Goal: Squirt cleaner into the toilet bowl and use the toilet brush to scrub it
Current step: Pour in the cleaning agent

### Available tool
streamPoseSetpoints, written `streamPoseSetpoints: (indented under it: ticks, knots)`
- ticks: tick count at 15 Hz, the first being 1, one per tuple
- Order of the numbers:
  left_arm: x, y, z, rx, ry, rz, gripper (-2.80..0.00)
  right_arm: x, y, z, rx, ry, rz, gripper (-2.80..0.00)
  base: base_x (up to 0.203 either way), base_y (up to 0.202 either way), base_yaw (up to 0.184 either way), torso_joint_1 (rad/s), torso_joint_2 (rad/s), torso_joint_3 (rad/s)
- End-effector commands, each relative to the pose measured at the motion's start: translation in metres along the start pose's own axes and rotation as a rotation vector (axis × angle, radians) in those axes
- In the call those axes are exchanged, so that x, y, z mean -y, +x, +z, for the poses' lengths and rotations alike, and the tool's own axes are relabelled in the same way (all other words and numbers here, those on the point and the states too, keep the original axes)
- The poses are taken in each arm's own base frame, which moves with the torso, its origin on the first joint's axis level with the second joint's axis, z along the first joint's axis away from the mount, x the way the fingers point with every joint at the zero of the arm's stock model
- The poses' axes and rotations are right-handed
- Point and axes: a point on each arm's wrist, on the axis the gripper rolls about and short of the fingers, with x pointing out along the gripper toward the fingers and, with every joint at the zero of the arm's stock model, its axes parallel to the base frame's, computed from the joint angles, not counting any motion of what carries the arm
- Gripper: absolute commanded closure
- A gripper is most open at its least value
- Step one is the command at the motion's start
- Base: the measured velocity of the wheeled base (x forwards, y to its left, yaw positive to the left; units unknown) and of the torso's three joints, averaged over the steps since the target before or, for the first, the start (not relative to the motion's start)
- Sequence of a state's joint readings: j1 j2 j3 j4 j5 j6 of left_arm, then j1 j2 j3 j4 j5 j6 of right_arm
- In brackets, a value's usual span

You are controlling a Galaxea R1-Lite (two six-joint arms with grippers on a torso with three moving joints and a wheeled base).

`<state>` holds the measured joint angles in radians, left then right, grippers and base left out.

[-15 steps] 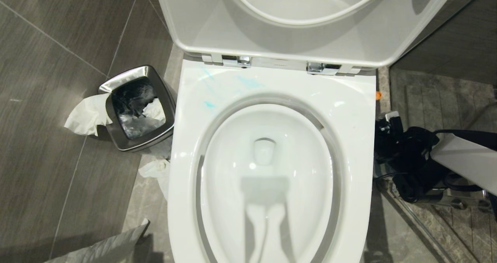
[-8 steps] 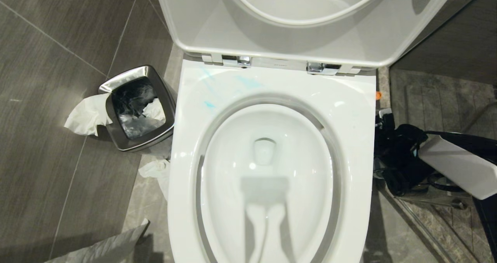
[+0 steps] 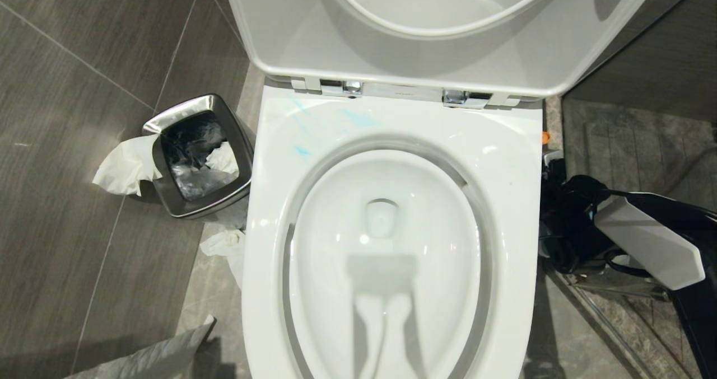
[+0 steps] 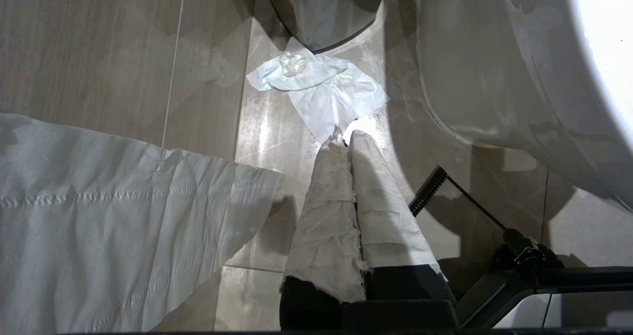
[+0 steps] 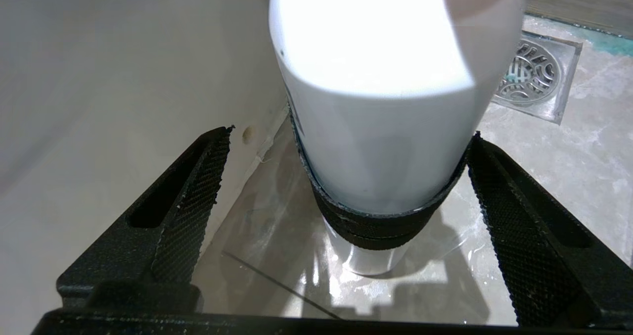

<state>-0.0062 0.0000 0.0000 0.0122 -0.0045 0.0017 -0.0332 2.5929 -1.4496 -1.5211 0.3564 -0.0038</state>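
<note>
The white toilet bowl [image 3: 504, 160] stands with seat and lid raised. Turquoise cleaner [image 3: 302, 150] is smeared on the rim's back left. The toilet brush is out of view. My right arm [image 3: 644, 239] reaches down to the floor on the bowl's right. There my right gripper [image 5: 349, 133] is open around a white bottle with a black band [image 5: 376, 127] that stands upright on the floor. One finger [image 5: 499, 191] is at the band's edge; the other finger stands apart. My left gripper [image 4: 344, 133], wrapped in white tissue, is shut and empty over the floor left of the bowl.
A small steel waste bin [image 3: 168, 116] with tissues stands left of the bowl. Crumpled tissue [image 3: 224, 244] lies on the floor below it. A large paper sheet [image 4: 99, 216] hangs beside the left gripper. A metal floor drain [image 5: 531, 75] lies beyond the bottle.
My right arm has shifted sideways and turned a little beside the bowl. The bowl, the bin and the left arm have not moved.
</note>
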Motion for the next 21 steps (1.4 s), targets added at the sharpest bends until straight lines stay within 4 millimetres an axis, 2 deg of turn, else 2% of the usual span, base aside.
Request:
streamPoseSetpoints:
  ticks: [1, 9, 14, 21]
  knots:
    - [0.0, 0.0, 0.0, -0.002, 0.0, 0.0, 0.0, 0.0, 0.001, -0.007, 0.007, -0.003, 0.003, -2.8, 0.0, 0.0, 0.0, 0.0, 0.0, 0.0]
    - [0.0, 0.0, 0.0, -0.002, 0.0, 0.0, 0.0, 0.007, 0.02, -0.014, 0.107, -0.037, 0.002, -2.8, 0.0, 0.0, 0.0, 0.0, 0.0, 0.0]
    - [0.0, 0.0, 0.0, -0.002, 0.0, 0.0, 0.0, 0.0, 0.022, -0.026, 0.11, -0.019, 0.011, -2.8, 0.0, 0.0, 0.0, 0.0, 0.0, 0.0]
    - [0.0, 0.0, 0.0, -0.002, 0.0, 0.0, 0.0, 0.007, 0.039, -0.012, 0.216, -0.016, 0.009, -2.8, 0.0, 0.0, 0.0, 0.0, 0.0, 0.0]
